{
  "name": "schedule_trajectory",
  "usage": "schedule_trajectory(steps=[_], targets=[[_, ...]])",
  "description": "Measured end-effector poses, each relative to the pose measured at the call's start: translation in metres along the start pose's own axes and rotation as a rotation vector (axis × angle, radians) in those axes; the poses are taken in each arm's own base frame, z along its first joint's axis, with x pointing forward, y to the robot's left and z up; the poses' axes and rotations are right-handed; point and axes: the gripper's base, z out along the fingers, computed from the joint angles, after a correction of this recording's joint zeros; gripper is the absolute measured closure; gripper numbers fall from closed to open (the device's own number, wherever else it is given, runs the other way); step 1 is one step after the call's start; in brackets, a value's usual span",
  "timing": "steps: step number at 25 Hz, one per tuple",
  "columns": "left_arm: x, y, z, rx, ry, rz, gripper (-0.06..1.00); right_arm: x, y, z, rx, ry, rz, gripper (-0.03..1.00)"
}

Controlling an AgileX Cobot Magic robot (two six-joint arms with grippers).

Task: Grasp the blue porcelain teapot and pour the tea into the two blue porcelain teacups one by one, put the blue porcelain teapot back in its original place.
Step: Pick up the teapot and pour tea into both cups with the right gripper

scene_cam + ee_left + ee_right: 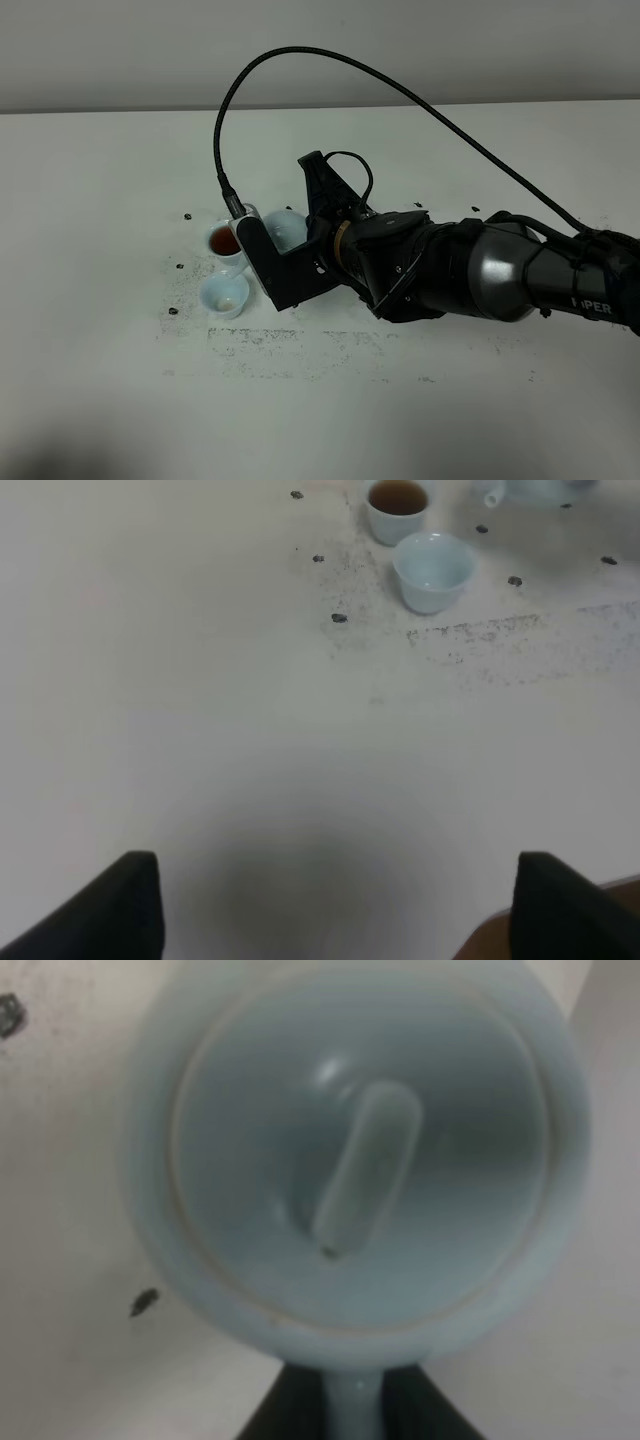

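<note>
One cup (224,241) holds tea beside the second cup (224,294); right tool (352,1415) clamps the teapot (355,1150) by its handle, left tool (335,880) gapes open.

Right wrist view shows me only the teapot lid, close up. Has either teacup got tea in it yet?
Observer: Yes, one. The far teacup, as the exterior high camera sees it, holds dark tea.
Operator: And the other one?
Observer: The near teacup, right next to it, looks empty; its inside is pale.
Operator: Is the left tool anywhere near my teapot?
Observer: No. It is open over bare table, well short of both cups, and holds nothing.
</note>
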Motion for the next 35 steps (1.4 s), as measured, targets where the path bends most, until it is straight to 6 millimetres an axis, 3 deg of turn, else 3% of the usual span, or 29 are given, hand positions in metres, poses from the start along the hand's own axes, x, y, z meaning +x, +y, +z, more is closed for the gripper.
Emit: schedule_trajectory(steps=[8,18,24,27,35], targets=[[0.0,0.0,0.0,0.0,0.0,0.001,0.27,-0.002,-0.001,0.0,0.008,-0.034,0.032,0.93],[0.0,0.0,0.0,0.0,0.0,0.001,0.27,0.012,0.001,0.004,-0.024,0.03,0.18,0.93],[0.0,0.0,0.0,0.0,0.0,0.001,0.27,0.014,0.014,0.018,-0.082,0.114,0.211,0.93],[0.0,0.0,0.0,0.0,0.0,0.001,0.27,0.016,0.01,0.019,-0.075,0.136,0.235,0.93],[0.0,0.0,0.0,0.0,0.0,0.0,0.27,-0.001,0.01,0.017,-0.071,0.126,0.281,0.93]])
